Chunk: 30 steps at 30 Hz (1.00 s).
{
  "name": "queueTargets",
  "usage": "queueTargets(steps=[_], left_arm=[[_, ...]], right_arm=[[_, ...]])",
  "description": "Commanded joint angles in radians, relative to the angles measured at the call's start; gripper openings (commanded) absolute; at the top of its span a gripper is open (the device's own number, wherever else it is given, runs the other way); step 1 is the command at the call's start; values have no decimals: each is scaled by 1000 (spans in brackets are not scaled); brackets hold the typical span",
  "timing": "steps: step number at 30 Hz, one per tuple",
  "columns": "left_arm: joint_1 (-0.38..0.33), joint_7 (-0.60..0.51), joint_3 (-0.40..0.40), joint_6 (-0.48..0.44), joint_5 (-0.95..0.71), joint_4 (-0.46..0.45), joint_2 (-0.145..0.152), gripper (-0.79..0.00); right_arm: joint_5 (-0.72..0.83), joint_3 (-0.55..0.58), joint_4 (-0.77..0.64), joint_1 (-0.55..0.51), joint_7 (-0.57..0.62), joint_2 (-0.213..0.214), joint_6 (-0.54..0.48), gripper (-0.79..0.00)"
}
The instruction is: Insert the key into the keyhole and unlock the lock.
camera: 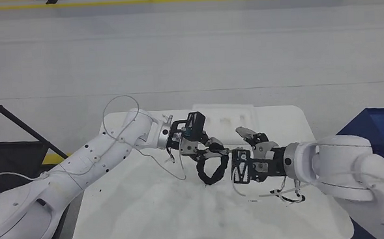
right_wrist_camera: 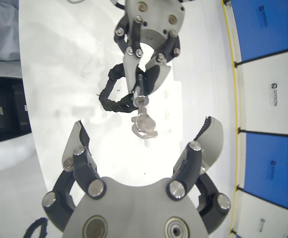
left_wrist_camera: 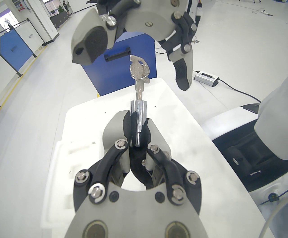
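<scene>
Lock: lock cylinder [left_wrist_camera: 139, 112] held above the table [camera: 151, 213], black cable [right_wrist_camera: 110, 99] looping off it.
L gripper [left_wrist_camera: 137, 126]: clamped on the lock cylinder.
Key [left_wrist_camera: 139, 69]: blade seated in the keyhole [right_wrist_camera: 141, 100], head sticking out free.
R gripper [right_wrist_camera: 144, 133]: wide apart, fingers either side of the key head, no contact.
Done: insertion, as we judge it.
Left: grip head, turn, free the cable. We can't tell if it's been turned at all.
</scene>
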Motion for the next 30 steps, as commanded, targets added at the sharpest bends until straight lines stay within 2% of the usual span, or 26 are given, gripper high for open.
queueTargets(steps=[1,2,4,6,7,9,15,18,21,24,30], left_arm=[[2,-10,1,0,-10,-4,3,-785],[3,-14,2,0,-15,-6,4,-785],[4,-22,4,0,-23,-9,5,-785],[5,-28,6,0,-30,-9,6,-785],[5,-31,7,0,-33,-8,7,-785],[6,-35,11,0,-40,-5,7,-785],[9,-42,27,0,-57,3,5,-785],[5,-45,34,0,-62,7,3,-785],[1,-45,40,0,-66,13,-1,-785],[-4,-41,46,0,-70,19,-4,-785],[-11,-31,57,0,-69,30,-9,-785]], right_arm=[[-43,-5,-7,3,-33,9,-33,0],[-61,-6,-13,3,-46,13,-46,0],[-95,-4,-25,1,-62,18,-62,-55],[-129,-3,-36,-7,-69,22,-69,-256],[-142,-1,-41,-10,-71,24,-71,-391],[-165,2,-50,-20,-76,26,-71,-465],[-236,7,-79,-45,-101,29,-63,-616],[-267,5,-88,-54,-112,29,-58,-656],[-288,4,-89,-61,-130,29,-53,-748],[-302,3,-84,-67,-145,29,-52,-785],[-264,15,-65,-81,-171,29,-17,-785]])
